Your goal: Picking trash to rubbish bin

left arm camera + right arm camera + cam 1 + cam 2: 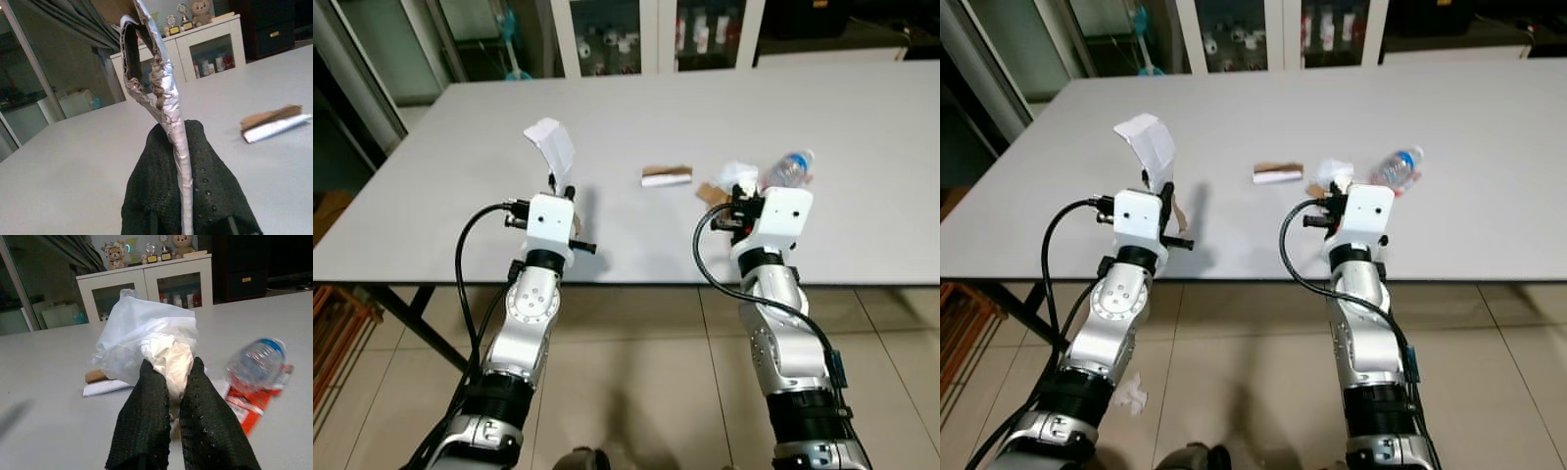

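Observation:
My left gripper (566, 190) is shut on a torn white-and-brown cardboard scrap (551, 145), held upright above the near left part of the grey table (705, 108). In the left wrist view the scrap (164, 93) stands pinched between the black fingers (205, 166). My right gripper (736, 203) is shut on a crumpled white plastic bag (146, 333) held above the table. Just right of it lies a clear plastic bottle (790, 168) on a red wrapper (254, 404). A brown-and-white folded wrapper (666, 175) lies in the middle of the table.
The table's front edge (636, 284) runs just below both wrists. White glass-door cabinets (656, 34) stand behind the table. A crumpled white paper (1131, 392) lies on the tiled floor by my left arm. A small brown scrap (708, 193) sits beside the bag.

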Tool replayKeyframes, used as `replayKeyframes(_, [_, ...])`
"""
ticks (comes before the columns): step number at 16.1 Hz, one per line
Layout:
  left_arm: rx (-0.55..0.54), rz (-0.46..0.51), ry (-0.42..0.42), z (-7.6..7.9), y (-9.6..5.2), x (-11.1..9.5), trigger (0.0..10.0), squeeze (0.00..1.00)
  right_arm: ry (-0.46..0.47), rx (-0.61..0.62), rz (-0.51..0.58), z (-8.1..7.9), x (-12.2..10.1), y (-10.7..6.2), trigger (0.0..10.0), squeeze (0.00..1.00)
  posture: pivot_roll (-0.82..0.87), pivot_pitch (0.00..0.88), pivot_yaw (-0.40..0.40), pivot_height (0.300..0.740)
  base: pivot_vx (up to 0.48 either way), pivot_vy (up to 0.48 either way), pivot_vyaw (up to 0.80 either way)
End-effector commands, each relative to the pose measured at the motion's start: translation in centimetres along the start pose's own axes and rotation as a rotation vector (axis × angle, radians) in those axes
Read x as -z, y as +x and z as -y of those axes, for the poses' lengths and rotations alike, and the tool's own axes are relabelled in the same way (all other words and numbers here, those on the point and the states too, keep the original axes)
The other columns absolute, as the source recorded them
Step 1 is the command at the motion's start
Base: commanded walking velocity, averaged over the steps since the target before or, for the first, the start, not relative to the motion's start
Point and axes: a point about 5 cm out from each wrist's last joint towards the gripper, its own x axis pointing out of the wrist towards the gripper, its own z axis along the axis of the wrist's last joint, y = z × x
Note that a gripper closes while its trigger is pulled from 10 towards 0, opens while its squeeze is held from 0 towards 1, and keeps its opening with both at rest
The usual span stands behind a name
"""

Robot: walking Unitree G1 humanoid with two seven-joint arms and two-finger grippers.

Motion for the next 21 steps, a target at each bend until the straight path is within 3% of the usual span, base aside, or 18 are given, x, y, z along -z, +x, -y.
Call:
replayKeyframes(1, [0.004,-0.004,-0.007,-0.06,-0.05,0.05,10.0,0.0,0.013,-0.007,0.001,-0.12,0.04,-0.05,10.0,0.0,-0.03,0.051,0.093,0.72,-0.281,0.0,0.0])
replayKeyframes(18, [0.012,-0.013,-0.003,0.19,-0.31,0.15,10.0,0.0,0.024,-0.009,-0.007,-0.1,0.29,-0.27,10.0,0.0,-0.03,0.065,0.089,0.72,-0.304,0.0,0.0])
replayKeyframes(21, [0.007,-0.04,0.013,0.18,-0.36,0.52,10.0,0.0,0.024,-0.01,-0.009,-0.13,0.31,-0.32,10.0,0.0,-0.03,0.07,0.087,0.72,0.0,0.0,0.0])
